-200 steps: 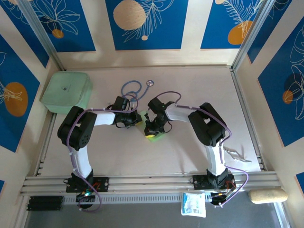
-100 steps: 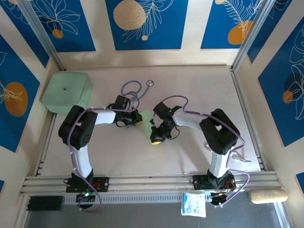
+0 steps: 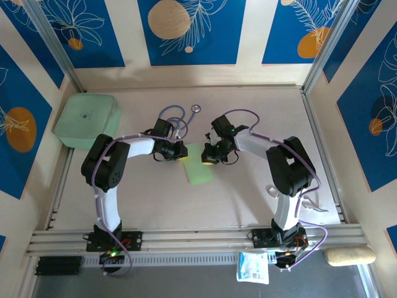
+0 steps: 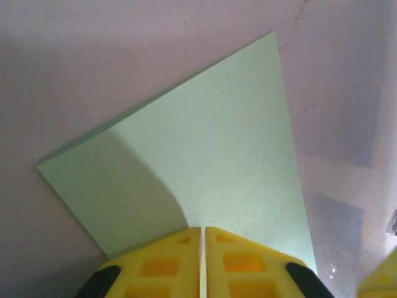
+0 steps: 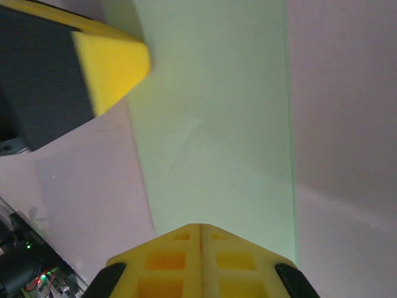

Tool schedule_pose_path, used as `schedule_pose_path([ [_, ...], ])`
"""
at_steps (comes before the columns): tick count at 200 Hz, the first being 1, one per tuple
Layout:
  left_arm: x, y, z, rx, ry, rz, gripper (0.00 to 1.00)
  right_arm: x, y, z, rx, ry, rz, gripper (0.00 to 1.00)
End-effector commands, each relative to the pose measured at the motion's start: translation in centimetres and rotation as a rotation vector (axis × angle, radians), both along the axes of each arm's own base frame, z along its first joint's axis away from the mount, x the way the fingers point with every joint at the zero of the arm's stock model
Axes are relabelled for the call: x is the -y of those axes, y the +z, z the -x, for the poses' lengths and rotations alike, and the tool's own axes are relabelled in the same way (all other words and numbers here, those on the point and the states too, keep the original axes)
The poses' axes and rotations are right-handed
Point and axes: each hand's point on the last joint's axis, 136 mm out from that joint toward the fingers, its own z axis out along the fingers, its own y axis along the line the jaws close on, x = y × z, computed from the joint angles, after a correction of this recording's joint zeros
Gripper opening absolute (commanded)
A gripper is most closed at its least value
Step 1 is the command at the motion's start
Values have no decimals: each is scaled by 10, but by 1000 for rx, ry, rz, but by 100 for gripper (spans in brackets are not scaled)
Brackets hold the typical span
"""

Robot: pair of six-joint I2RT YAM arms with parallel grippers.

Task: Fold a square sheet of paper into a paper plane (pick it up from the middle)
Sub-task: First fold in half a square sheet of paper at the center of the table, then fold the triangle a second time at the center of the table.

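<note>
A mint-green box [image 3: 87, 120] with rounded corners sits closed at the table's far left corner, its contents hidden. The pale tabletop [image 3: 260, 180] is ringed by cream walls carrying blue panels [image 3: 191, 31] painted with leaves and orange discs. A blue stethoscope [image 3: 172, 117] lies coiled near the far middle of the table.

Just in front of it, the pale green sheet of paper [image 3: 200, 169] lies mid-table, reading from above as an oblong rather than a square. Both arms bend at the elbow and reach inward, wrists low, to the sheet's far end.

The left gripper [image 3: 183, 153] reaches from the left, its yellow fingers [image 4: 167, 267] pressed together on the paper's edge. The right gripper [image 3: 207, 159] reaches from the right, its yellow fingers [image 5: 167, 261] closed just above the paper. The two sets of fingertips sit near each other without touching.

Beyond the near rail lie a small printed packet [image 3: 252, 267] and a beige oblong object [image 3: 350, 255].
</note>
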Motion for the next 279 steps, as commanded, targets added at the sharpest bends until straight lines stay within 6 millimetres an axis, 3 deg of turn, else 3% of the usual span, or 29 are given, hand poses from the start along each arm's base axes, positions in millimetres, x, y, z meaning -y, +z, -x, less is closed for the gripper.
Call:
schedule_pose_path([
  [1, 8, 9, 1, 6, -41, 17, 13, -11, -1, -10, 1, -7, -11, 5],
  [44, 10, 43, -2, 63, 68, 55, 22, -12, -25, -7, -45, -48, 39, 5],
  [66, 5, 45, 4, 65, 154, 48, 28, -8, -39, -2, -93, -96, 71, 4],
  [118, 15, 42, 23, 40, 233, 86, 36, 17, -63, 15, -199, -299, 175, 3],
  [147, 24, 36, 27, 4, 242, 113, 38, 20, -47, 12, -181, -375, 140, 3],
  [180, 31, 26, 24, -29, 243, 124, 36, -1, 1, -7, -88, -329, -44, 10],
  [204, 38, 27, 21, -33, 234, 138, 32, 4, 28, -10, -25, -324, -91, 19],
  [246, 34, 14, 24, -47, 236, 101, 28, 41, 21, 6, -47, -363, -59, 34],
  [279, 24, -3, 30, -66, 261, 48, 27, 52, 14, 24, -82, -320, -62, 41],
])
